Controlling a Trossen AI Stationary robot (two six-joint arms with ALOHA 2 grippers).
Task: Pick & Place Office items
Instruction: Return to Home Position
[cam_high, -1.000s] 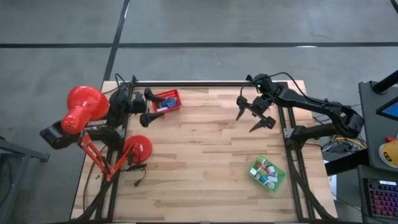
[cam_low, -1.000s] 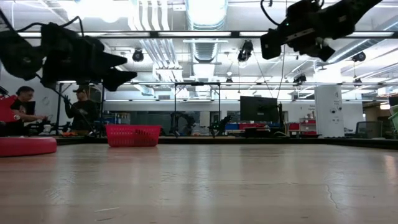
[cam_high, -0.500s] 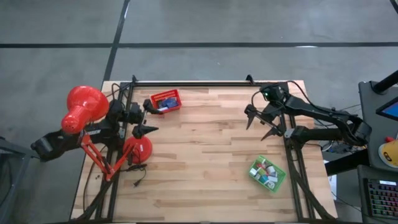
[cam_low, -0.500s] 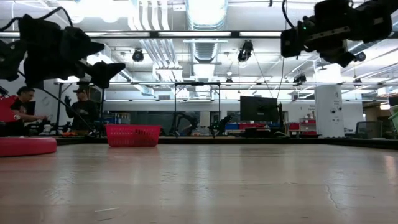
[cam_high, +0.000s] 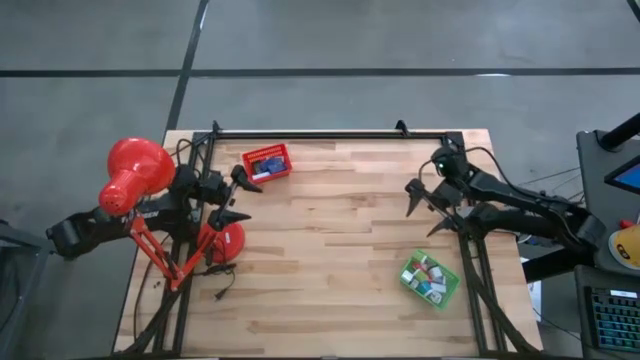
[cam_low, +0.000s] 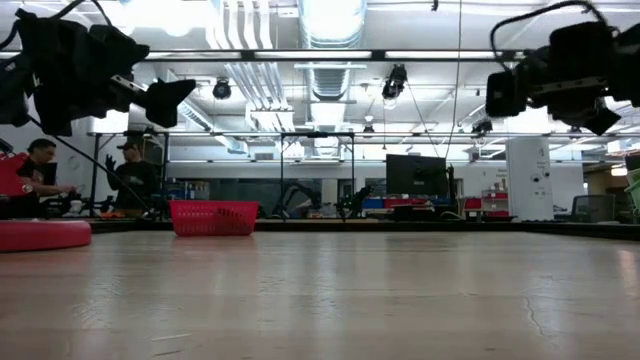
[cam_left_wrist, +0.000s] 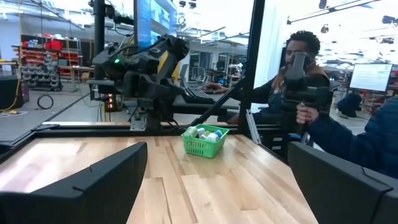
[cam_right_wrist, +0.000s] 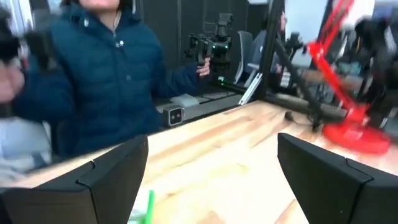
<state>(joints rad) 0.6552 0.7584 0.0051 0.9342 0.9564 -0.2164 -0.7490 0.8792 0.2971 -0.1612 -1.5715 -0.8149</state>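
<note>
Both empty and spread open, my left end effector (cam_high: 243, 196) at 9 o'clock and right end effector (cam_high: 423, 212) at 3 hang clear of the tabletop (cam_high: 330, 250) for homing, items (cam_high: 428, 276) binned in the red tray (cam_high: 266, 150) at 11 and green tray (cam_high: 407, 266) at 4.

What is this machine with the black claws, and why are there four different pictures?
It is a robot with two dark arms at a wooden table. Each arm ends in a two-fingered pincher called an end effector. One picture looks straight down from above, one looks level across the table top, and two come from small cameras on the arms' wrists. From above, the left end effector is beside the red lamp, and the right end effector is at the other side. Both are open and hold nothing. On the table stand a red tray and a green tray, each holding small office items. A person in a blue jacket is beyond the table.
</note>
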